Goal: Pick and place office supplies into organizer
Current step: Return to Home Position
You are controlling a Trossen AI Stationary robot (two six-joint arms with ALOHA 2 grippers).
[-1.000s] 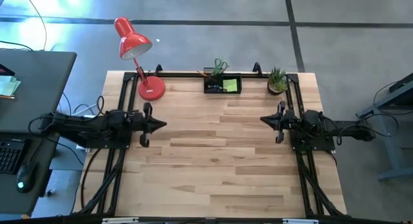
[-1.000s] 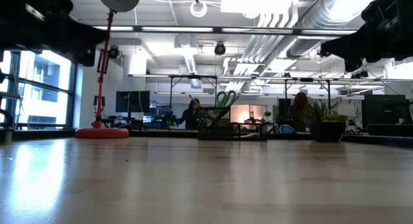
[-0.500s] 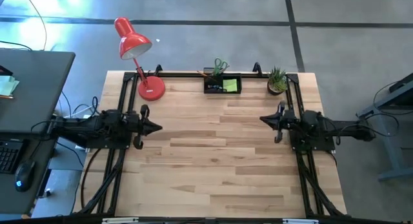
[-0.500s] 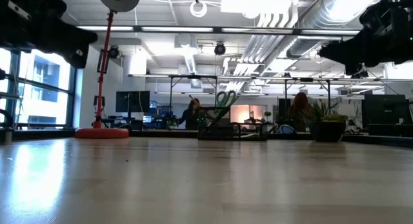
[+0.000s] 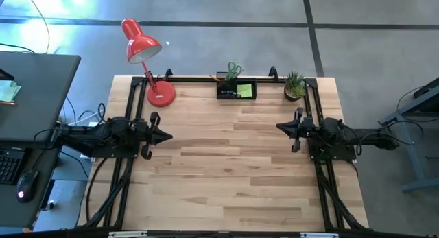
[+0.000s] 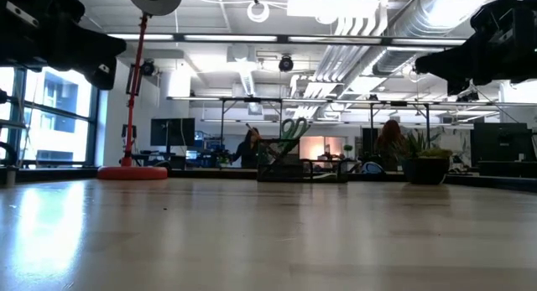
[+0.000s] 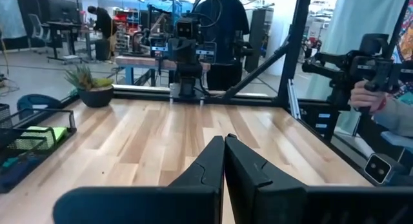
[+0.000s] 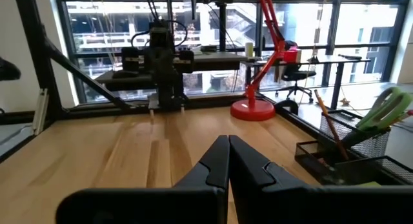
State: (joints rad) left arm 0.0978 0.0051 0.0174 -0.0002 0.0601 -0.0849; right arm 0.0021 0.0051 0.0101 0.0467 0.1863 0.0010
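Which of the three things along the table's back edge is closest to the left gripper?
The red desk lamp, its base at the back left, just beyond the left gripper. The black organizer sits mid-edge; the potted plant stands back right.

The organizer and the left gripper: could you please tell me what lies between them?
Nothing: in the high view, only bare wooden table lies between the left gripper and the organizer. The red lamp stands aside.

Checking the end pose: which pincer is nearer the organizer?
Right. The right pincer, shut, hovers diagonally off the organizer's right end; the left pincer, also shut, hovers farther off, diagonally past its left end.
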